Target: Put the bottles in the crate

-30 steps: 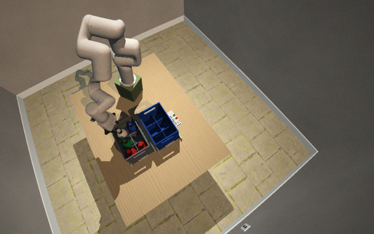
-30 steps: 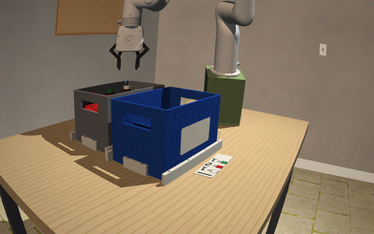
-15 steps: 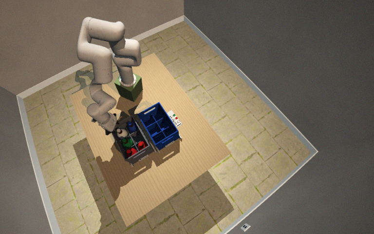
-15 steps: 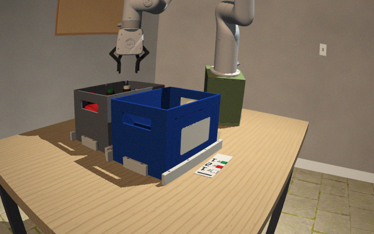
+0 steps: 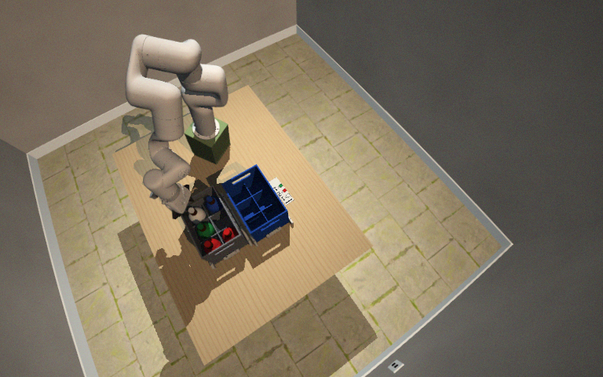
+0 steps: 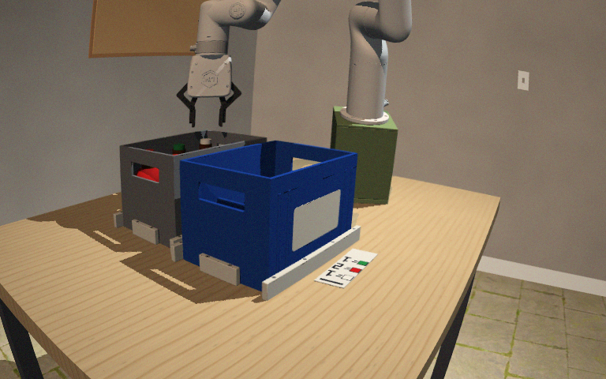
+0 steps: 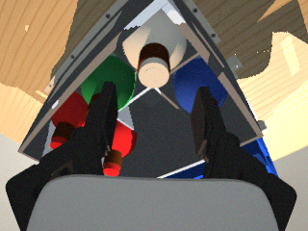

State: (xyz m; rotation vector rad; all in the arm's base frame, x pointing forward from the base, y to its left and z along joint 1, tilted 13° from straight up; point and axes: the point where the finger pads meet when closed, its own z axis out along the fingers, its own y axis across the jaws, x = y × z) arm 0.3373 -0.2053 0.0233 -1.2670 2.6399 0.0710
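Spread apart with nothing between, the black fingers [image 6: 192, 117] of the gripper [image 6: 207, 124] [image 7: 155, 120], above the gray crate [image 5: 219, 259] [image 6: 149, 200] [image 7: 30, 143]. Inside it, upright: a white bottle [image 5: 195, 214] [image 6: 205, 142] [image 7: 155, 72], a green one [image 5: 205, 229] [image 6: 178, 148] [image 7: 115, 77], a blue one [image 5: 212, 203] [image 7: 198, 84], two red ones. Just beside, the blue crate [image 5: 272, 229] [image 6: 227, 232] [image 7: 264, 153], without bottles. Beyond that, the pick list [image 5: 276, 183] [image 6: 328, 278] on the table [image 5: 284, 275] [image 6: 312, 335] [image 7: 29, 63]: one white, two red, one green.

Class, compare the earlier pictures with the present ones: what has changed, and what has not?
The gripper has moved down toward the gray crate, fingers apart. Nothing was taken hold of or let go. The bottles, both crates and the pick list stayed put.
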